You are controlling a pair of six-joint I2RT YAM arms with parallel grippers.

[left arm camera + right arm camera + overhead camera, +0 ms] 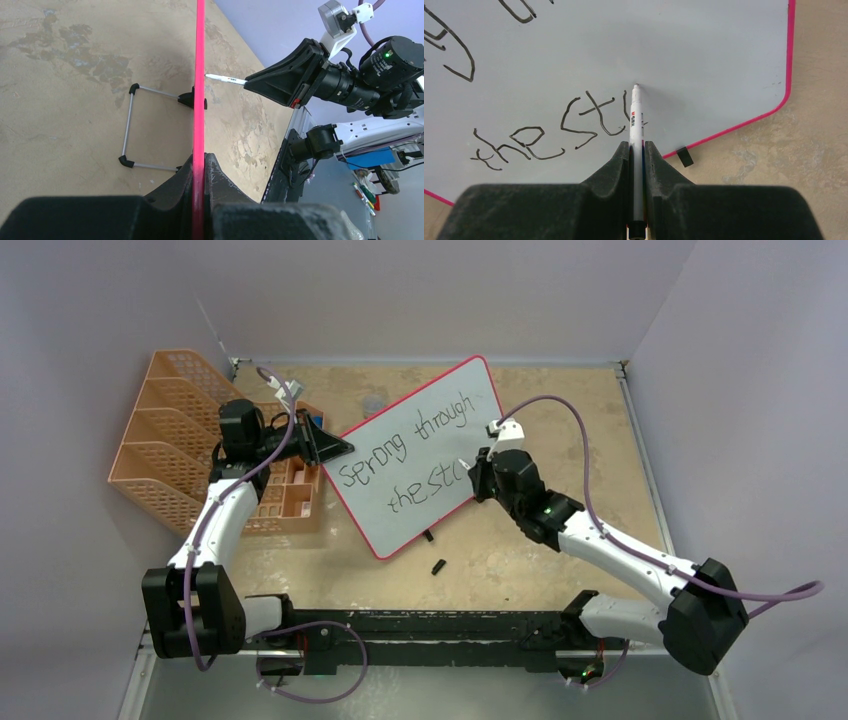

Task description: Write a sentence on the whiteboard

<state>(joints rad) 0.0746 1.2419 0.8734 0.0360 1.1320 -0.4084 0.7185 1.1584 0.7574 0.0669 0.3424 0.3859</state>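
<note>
**Fingers clamped on frame and marker, second line half written**

Your left gripper (198,162) sat pressed together on the red-pink frame (200,75) of the whiteboard (724,50), right at the board's left edge. That grip looked meant as a brace, so the board would not slide or tip under pen pressure. To the left of that arm stood the orange mesh file rack (165,440), apart from the work. Behind the board, the wire stand (129,120) with its black feet rested on the tan table (570,410) and propped the board at a slant toward your writing arm.

Across the board ran the sentence (375,462) in two slanted lines: "Serong through" above, and below it "the st" plus one fresh stroke. It read as unfinished.

Your right gripper (637,147) pinched the white marker (636,130) along its barrel, fingers shut on either side. The pen pointed straight out from the wrist, which let the arm steer it like a finger. Its tip touched the board just beside that last stroke.

Nearer the front, on the table near the board's lower edge, lay a small black piece (438,567), possibly the cap.
</note>
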